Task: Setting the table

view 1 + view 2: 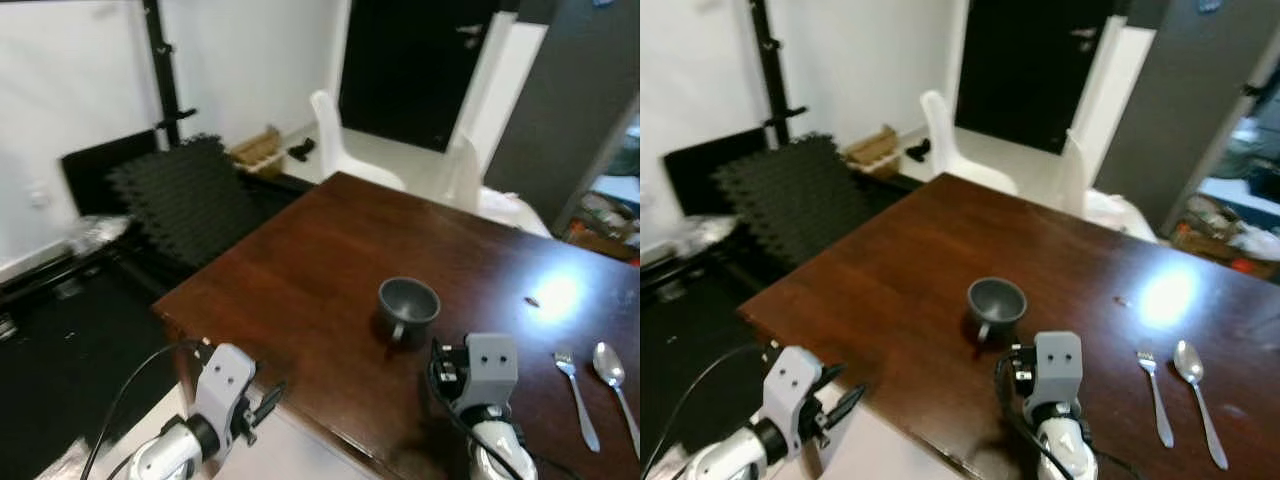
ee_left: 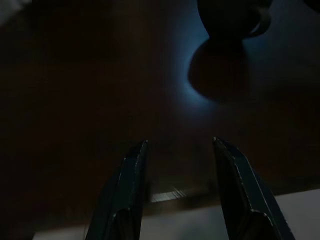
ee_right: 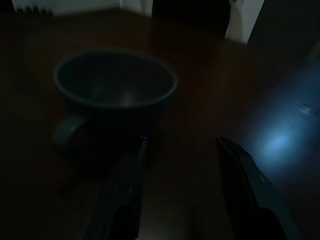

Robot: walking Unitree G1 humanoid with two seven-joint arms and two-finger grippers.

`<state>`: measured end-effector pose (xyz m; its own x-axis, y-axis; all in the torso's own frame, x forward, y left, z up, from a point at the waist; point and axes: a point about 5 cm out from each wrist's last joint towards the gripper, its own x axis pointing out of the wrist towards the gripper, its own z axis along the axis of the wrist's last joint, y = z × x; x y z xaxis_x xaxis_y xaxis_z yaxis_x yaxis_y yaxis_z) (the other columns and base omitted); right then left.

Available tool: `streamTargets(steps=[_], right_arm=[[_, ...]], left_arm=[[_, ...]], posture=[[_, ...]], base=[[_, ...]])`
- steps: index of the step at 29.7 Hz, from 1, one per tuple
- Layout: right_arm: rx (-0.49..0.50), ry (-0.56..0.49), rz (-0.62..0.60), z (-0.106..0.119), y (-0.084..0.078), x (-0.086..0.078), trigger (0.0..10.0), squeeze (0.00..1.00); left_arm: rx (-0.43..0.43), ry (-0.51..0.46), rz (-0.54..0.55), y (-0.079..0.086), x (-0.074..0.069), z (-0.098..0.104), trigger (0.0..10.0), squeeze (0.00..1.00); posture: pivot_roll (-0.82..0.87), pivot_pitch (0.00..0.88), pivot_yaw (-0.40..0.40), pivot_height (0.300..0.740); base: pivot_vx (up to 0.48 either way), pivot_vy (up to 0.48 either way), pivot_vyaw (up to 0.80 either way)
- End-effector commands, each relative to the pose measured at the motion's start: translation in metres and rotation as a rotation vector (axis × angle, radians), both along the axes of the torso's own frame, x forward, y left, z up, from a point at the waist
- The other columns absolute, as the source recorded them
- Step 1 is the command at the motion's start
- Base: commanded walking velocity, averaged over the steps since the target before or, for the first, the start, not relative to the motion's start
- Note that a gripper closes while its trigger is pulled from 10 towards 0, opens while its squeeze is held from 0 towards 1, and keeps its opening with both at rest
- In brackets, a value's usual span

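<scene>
Looking down from the head camera, you see the right gripper [image 3: 179,145] held low over the near part of the dark wooden table [image 1: 300,270], its grey wrist block just short of the cup [image 1: 408,305]. Your right wrist view shows the two black fingers [image 3: 127,190] spread apart with nothing between them, aimed past the right side of the cup, whose wall sits just beyond the fingertips without touching them.

Your left gripper [image 2: 179,145] hangs off the near left corner of the table, its white arm reaching in from below the edge. Its fingers [image 2: 125,190] are also spread and hold nothing; they point across the tabletop toward the cup [image 2: 232,17], which lies well apart from them.

The cup is dark grey, stands upright with its mouth up, and sits near the middle of the table's near half. Its handle faces the near edge, toward you.

To the right, a fork [image 1: 576,385] and a spoon [image 1: 615,380] lie flat side by side, not touching. Their long axes run roughly from the near edge away, tines and bowl at the far end. Two white chairs [image 1: 345,140] stand at the far side.
</scene>
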<state>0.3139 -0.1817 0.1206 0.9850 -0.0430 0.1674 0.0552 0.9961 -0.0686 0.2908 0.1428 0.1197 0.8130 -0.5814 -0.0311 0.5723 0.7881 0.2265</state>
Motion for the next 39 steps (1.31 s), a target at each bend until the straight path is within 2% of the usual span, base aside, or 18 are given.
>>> streamTargets(steps=[1,3,5,12,17,23,26,28,30,33,36,39], right_arm=[[-0.005,0.032,-0.009,-0.007,-0.003,-0.003,10.0,0.0],[-0.008,0.038,-0.014,-0.009,-0.003,-0.004,10.0,0.0],[-0.01,0.04,-0.016,-0.009,-0.004,-0.004,10.0,0.0],[-0.015,0.043,-0.026,-0.009,-0.004,-0.005,10.0,0.0],[-0.018,0.025,-0.02,-0.004,-0.003,-0.003,10.0,0.0],[-0.015,0.003,-0.003,0.003,-0.001,-0.002,10.0,0.0],[-0.011,-0.007,0.004,0.006,0.001,-0.002,10.0,0.0],[-0.01,-0.01,0.005,0.007,0.002,-0.002,10.0,0.0],[-0.009,-0.016,0.008,0.008,0.002,-0.002,10.0,0.0],[-0.007,-0.035,0.019,0.014,0.006,0.001,10.0,0.0],[-0.004,-0.048,0.021,0.019,0.007,0.002,10.0,0.0],[0.01,-0.095,0.041,0.035,0.012,0.005,10.0,0.0]], left_arm=[[0.011,0.013,-0.048,-0.005,-0.005,-0.001,10.0,0.0],[0.034,-0.003,-0.109,-0.011,-0.009,0.004,10.0,0.0],[0.04,-0.01,-0.123,-0.012,-0.01,0.007,10.0,0.0],[0.044,-0.018,-0.109,-0.013,-0.009,0.013,10.0,0.0],[0.003,-0.039,-0.045,-0.014,-0.004,0.021,10.0,0.0],[-0.086,-0.079,0.11,-0.009,0.004,0.036,10.0,0.0],[-0.075,-0.128,0.208,0.001,0.008,0.047,10.0,0.0],[-0.07,-0.137,0.224,0.004,0.008,0.049,10.0,0.0],[-0.021,-0.196,0.199,0.006,0.005,0.059,10.0,0.0],[0.071,-0.297,0.065,-0.005,0.003,0.083,10.0,0.0],[0.1,-0.321,0.017,-0.01,0.004,0.09,10.0,0.0],[0.121,-0.301,-0.026,-0.012,0.007,0.094,10.0,0.0]], posture=[[0.05,0.14,0.043,0.74],[0.05,0.14,0.045,0.74],[0.05,0.139,0.047,0.74],[0.04,0.138,0.047,0.74],[0.04,0.138,0.045,0.74],[0.04,0.139,0.049,0.74],[0.04,0.139,0.051,0.74],[0.04,0.139,0.051,0.74],[0.05,0.139,0.047,0.74],[0.05,0.133,0.048,0.74],[0.05,0.129,0.052,0.74],[0.04,0.122,0.062,0.74]], base=[[0.435,0.0,-0.8],[0.433,0.0,-0.8],[0.426,0.0,-0.79],[0.313,0.0,-0.73],[0.0,0.0,0.0],[0.0,0.0,0.0],[0.0,0.0,0.0],[0.0,0.0,0.0],[0.0,0.0,0.0],[0.0,0.0,0.0],[0.0,0.0,0.0],[0.0,0.0,0.0]])
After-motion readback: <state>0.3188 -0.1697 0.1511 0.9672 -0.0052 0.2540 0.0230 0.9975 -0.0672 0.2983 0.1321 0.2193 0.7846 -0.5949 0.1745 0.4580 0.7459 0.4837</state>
